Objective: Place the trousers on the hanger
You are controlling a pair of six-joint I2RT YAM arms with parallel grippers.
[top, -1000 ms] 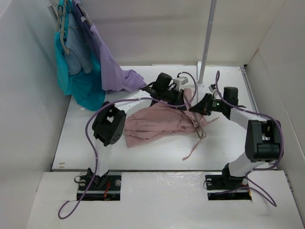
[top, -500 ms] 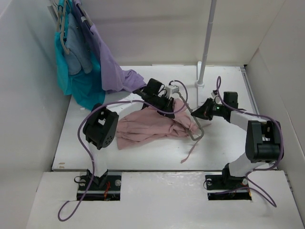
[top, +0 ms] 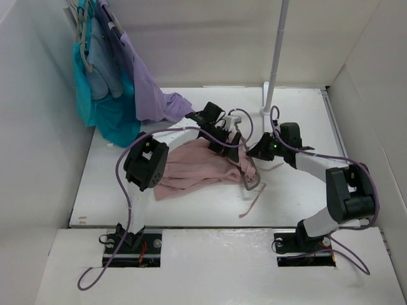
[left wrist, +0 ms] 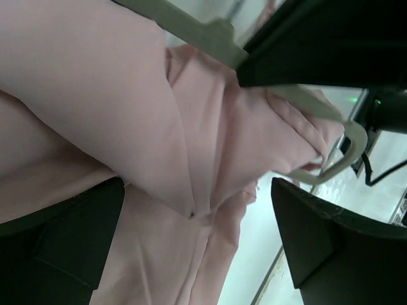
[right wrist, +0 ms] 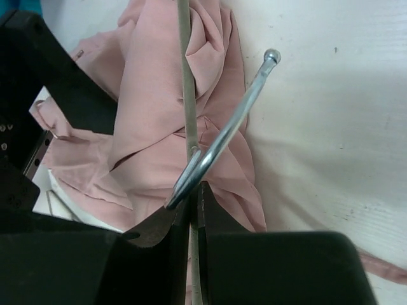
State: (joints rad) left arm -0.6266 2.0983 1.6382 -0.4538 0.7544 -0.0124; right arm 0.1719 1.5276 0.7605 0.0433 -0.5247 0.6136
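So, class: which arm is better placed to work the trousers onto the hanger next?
Left, probably: the left gripper is open over the trousers, while the right gripper is shut on the hanger.

Crumpled dusty-pink fabric trousers (top: pixel 191 171) and black arms (top: pixel 147 166) crowd mid-table; hanging teal and lilac garments (top: pixel 137 101) block the far-left corner, a white upright pole (top: pixel 275 57) the back. Bare white tabletop (top: pixel 191 213) lies open in front.

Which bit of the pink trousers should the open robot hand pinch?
Probably the raised fold of the trousers lying between the left gripper's open fingers, coming in at a slant from above: it stands up as a ridge the fingers can close on. The right gripper holds the hanger beside it.
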